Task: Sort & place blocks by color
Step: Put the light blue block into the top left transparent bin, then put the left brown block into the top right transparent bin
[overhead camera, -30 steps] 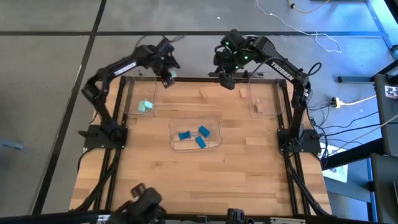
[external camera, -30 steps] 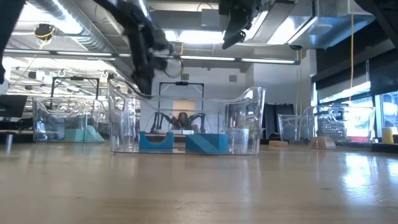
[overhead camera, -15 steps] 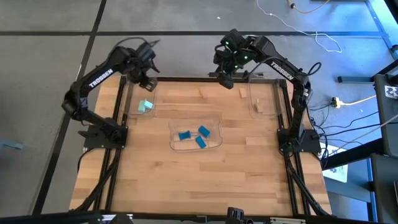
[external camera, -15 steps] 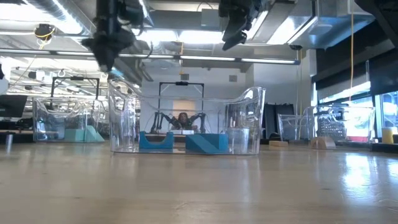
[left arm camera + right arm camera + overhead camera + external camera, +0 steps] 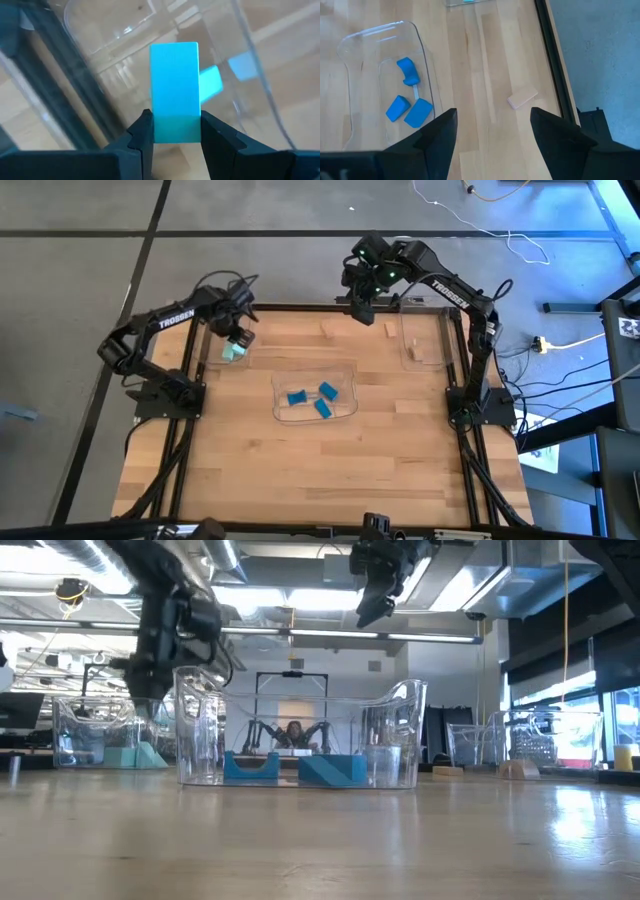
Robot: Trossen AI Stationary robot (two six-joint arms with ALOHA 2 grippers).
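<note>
Overhead view of a light wooden table (image 5: 300, 470) w/ two dark robot arms reaching in from the left and right sides. At far left, the left gripper (image 5: 238, 338) hangs over a clear plastic tray (image 5: 212, 355) at the table's left edge; its fingers (image 5: 142, 137) are partly closed, clamped on the sides of a pale mint-teal rectangular block (image 5: 175, 92), which stands upright between them, above the tray's clear wall. More mint-teal blocks (image 5: 233, 352) lie in that tray below, approx. two, though the gripper covers part of them so the count is unsure. In the middle of the table sits a second clear plastic tray (image 5: 283, 416) holding three bright blue blocks (image 5: 296, 397), close together; the low view shows them resting on the tray floor. Toward the far edge, two light tan wooden blocks (image 5: 327, 331) lie loose on the bare table, apart from each other, the right-hand one just beside the right gripper. The right gripper (image 5: 361, 308) hovers over the far edge, centre-right, fingers spread wide, holding nothing. At right, a third clear plastic tray (image 5: 407, 345) at the table's right edge holds one tan wooden block (image 5: 417, 353).
</note>
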